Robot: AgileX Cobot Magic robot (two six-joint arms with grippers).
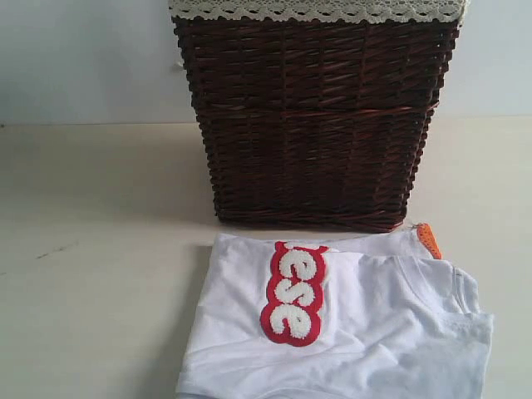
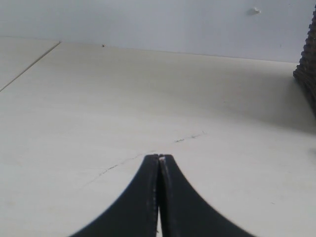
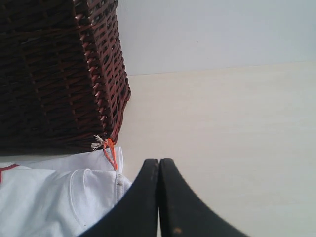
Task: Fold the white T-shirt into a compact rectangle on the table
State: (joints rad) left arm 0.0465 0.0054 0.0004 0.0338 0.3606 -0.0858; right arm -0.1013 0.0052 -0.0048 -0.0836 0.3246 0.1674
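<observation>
The white T-shirt lies folded on the cream table just in front of the wicker basket, with its red-outlined fuzzy lettering facing up and an orange tag at its far right corner. Neither gripper shows in the exterior view. My left gripper is shut and empty over bare table, away from the shirt. My right gripper is shut and empty, beside the T-shirt's collar edge and the orange tag.
A dark brown wicker basket with white lace trim stands directly behind the shirt; its corner shows in the right wrist view and its edge in the left wrist view. A pale wall runs behind the table.
</observation>
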